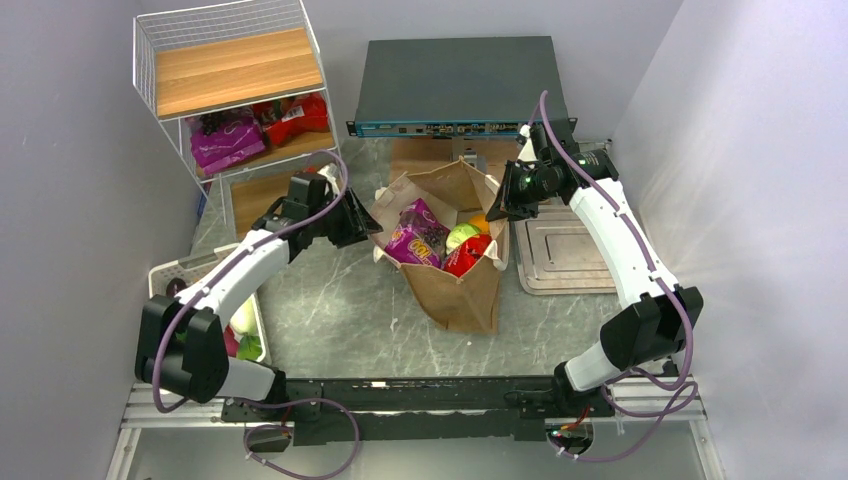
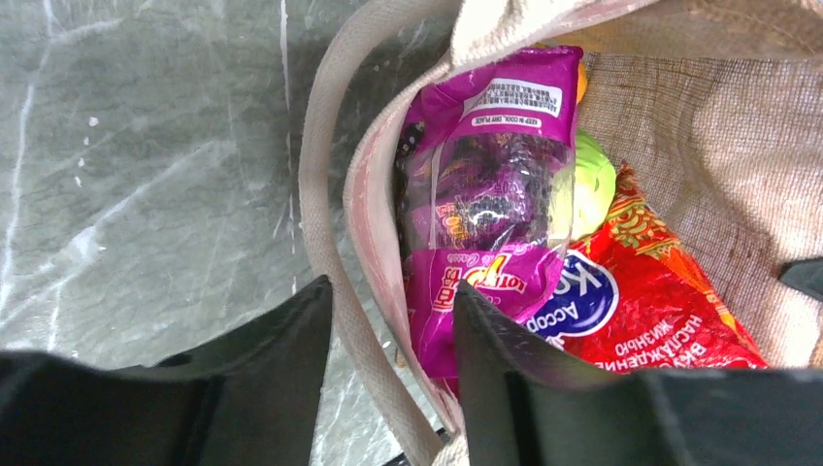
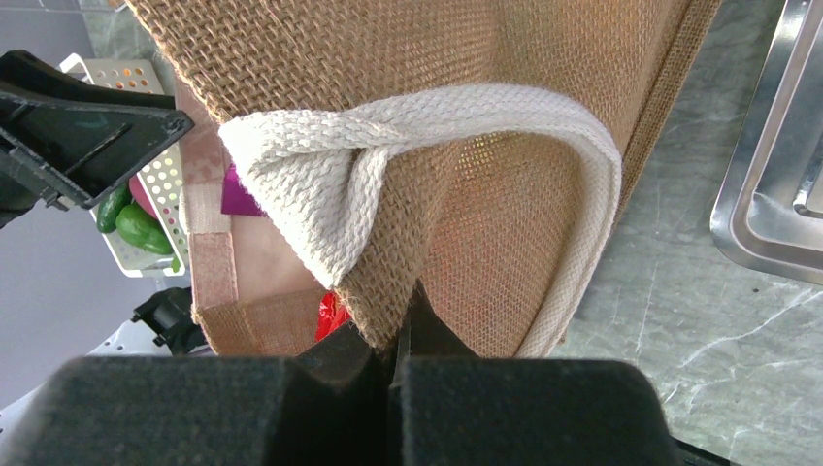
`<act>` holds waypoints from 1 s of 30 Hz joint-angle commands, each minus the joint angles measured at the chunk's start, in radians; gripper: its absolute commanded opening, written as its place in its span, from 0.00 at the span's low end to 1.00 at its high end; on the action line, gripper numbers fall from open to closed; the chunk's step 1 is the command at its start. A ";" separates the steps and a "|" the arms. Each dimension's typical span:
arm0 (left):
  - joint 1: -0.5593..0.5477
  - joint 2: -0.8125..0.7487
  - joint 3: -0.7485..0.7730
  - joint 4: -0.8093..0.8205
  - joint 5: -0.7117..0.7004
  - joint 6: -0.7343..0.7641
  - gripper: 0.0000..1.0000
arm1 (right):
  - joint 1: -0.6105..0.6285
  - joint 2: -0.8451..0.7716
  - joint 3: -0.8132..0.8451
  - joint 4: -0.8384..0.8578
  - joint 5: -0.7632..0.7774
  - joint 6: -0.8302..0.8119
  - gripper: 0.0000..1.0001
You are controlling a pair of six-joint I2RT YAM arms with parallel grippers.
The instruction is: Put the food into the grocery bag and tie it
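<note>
- Top external view: the marble table [image 1: 330, 310] carries everything, and both arms reach in over it from the near edge.
- The grocery bag [image 1: 460, 295] sits open-mouthed between the two grippers. Its woven tan wall fills most of the right wrist view.
- The steel tray [image 3: 776, 184] lies to the right of the right gripper [image 3: 393, 335], apart from the bag.
- The right gripper is clamped tight on a fold of the bag's wall. The cream handle [image 3: 417, 126] loops just above its fingers.
- The left gripper [image 2: 393, 291] has its jaws apart, straddling the bag's near rim and the other handle strap [image 2: 325, 194]. Whether a pad touches the strap is hard to tell.
- The food lies inside the bag, ahead of the left gripper:
  - The purple packet [image 2: 485, 184] is closest to its fingers.
  - The red packet [image 2: 650, 311] lies to that packet's right, touching it.
  - The cabbage [image 2: 590, 184] is tucked behind both.
  - The orange piece [image 1: 481, 222] is farthest in and mostly hidden.
</note>
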 commanded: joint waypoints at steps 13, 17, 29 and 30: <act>-0.021 0.023 0.070 0.085 0.118 -0.014 0.00 | -0.005 -0.020 0.036 0.020 -0.007 -0.008 0.00; -0.119 0.005 0.376 -0.189 -0.028 0.113 0.00 | -0.005 -0.010 0.111 -0.017 -0.013 0.003 0.00; -0.398 0.068 0.624 -0.133 -0.032 -0.029 0.00 | 0.001 -0.036 0.047 0.052 -0.089 0.074 0.00; -0.416 0.076 0.618 -0.112 -0.023 -0.038 0.00 | 0.007 -0.043 0.039 0.064 -0.095 0.079 0.00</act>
